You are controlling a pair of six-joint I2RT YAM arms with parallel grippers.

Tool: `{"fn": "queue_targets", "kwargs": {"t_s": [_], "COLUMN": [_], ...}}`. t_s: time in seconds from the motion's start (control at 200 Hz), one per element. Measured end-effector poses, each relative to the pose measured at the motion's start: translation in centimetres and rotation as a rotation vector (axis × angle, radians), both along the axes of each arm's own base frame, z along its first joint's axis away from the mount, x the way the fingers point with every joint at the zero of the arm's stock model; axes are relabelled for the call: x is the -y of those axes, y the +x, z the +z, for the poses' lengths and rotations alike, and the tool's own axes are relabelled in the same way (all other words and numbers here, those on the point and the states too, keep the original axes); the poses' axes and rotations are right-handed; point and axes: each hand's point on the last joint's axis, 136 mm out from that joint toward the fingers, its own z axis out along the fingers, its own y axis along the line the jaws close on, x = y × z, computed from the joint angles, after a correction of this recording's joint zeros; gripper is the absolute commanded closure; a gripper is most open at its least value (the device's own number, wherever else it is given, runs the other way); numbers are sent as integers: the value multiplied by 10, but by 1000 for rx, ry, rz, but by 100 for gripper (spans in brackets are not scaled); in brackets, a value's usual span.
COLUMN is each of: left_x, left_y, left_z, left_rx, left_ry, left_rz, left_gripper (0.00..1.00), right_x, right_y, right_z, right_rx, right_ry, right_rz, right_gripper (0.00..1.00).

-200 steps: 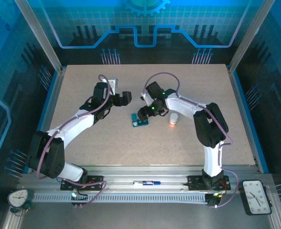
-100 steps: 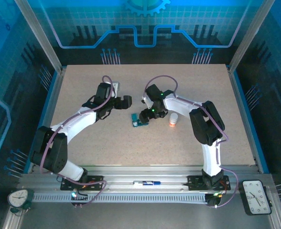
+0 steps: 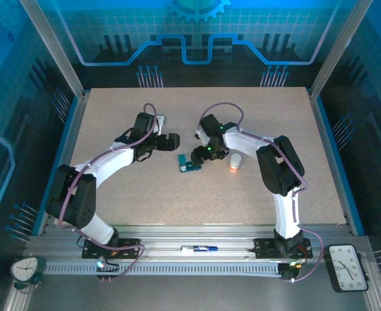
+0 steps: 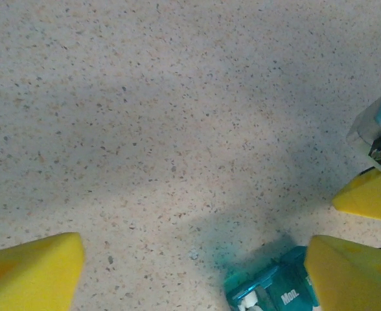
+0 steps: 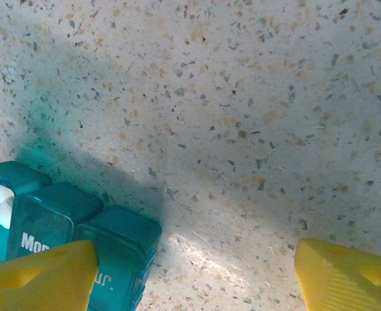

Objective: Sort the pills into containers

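Pill box [image 3: 189, 166], teal, lay on the surface [image 3: 145, 194] at the centre of the overhead frame, a white bottle [image 3: 234, 162] near it to the right. Over the last second the left end effector [image 3: 171, 141] had swung down toward the box and begun narrowing, though its yellow fingers [image 4: 32, 272] were still spread wide. The right end effector [image 3: 199, 155] had settled over the box, also spread, pinching nothing. Both seemed to be closing in to steady it. Lettering on it read "Mon." and a partial "ur.".
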Motion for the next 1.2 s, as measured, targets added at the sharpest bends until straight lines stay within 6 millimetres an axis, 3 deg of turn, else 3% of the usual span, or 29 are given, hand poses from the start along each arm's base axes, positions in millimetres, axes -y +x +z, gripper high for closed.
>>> {"fn": "queue_targets", "kwargs": {"t_s": [0.115,0.235,0.585,0.846,1.201], "left_x": [4,10,30,50,61], "left_y": [0,1,9,-1,-14], "left_z": [-4,-8,-35,-63,-68], "left_rx": [-25,-51,-176,-287,-324], "left_ry": [-1,-14,-50,-44,-40], "left_rz": [-26,-45,-105,-158,-192], "left_gripper": [58,100,100,100,100], "right_x": [0,0,-1,-2,-2], "right_y": [0,0,0,-1,-1], "right_z": [0,-1,-2,-3,-3], "right_rx": [0,-1,-1,-7,-6], "right_ry": [1,2,10,16,21], "right_rz": [-1,-3,-7,-14,-14], "right_gripper": [20,20,20,20,21]}}
